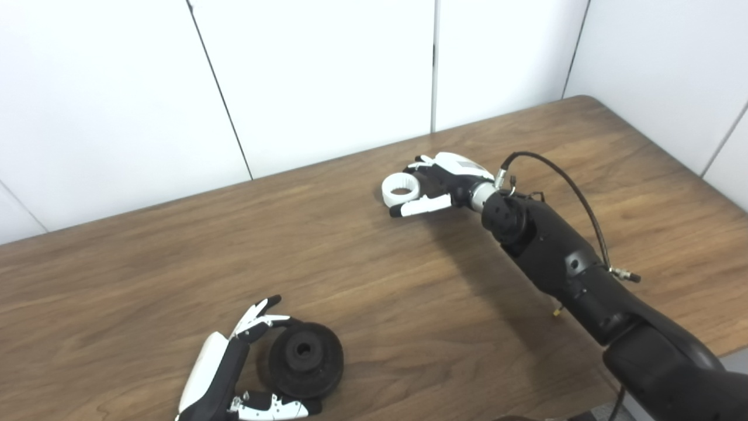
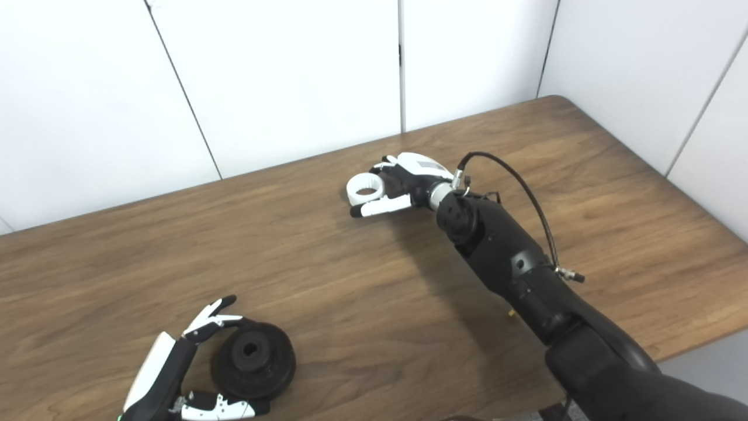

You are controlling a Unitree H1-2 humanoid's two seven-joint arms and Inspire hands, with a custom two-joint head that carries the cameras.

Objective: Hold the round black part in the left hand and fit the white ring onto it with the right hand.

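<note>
At about seven o'clock on the wooden table [image 1: 146,263], the left hand [image 1: 234,374] is seen cupped around the round black part [image 1: 305,359]. Its fingers [image 1: 257,316] are spread above the part and its thumb lies below; whether the part is truly gripped or only bracketed cannot be told, and the part appears to rest tilted on the tabletop. The part is a dark, matte, pulley-like disc with a raised hub and a central bore.

At about one o'clock, well apart from it, the white ring [image 1: 400,188] is seen just ahead of the right hand [image 1: 438,184], whose fingers are open around it. A firm hold cannot be confirmed. The ring is a short, thick-walled white collar, its opening facing up.

Both pickups are judged only begun; lifting, bringing together and fitting remain.
</note>
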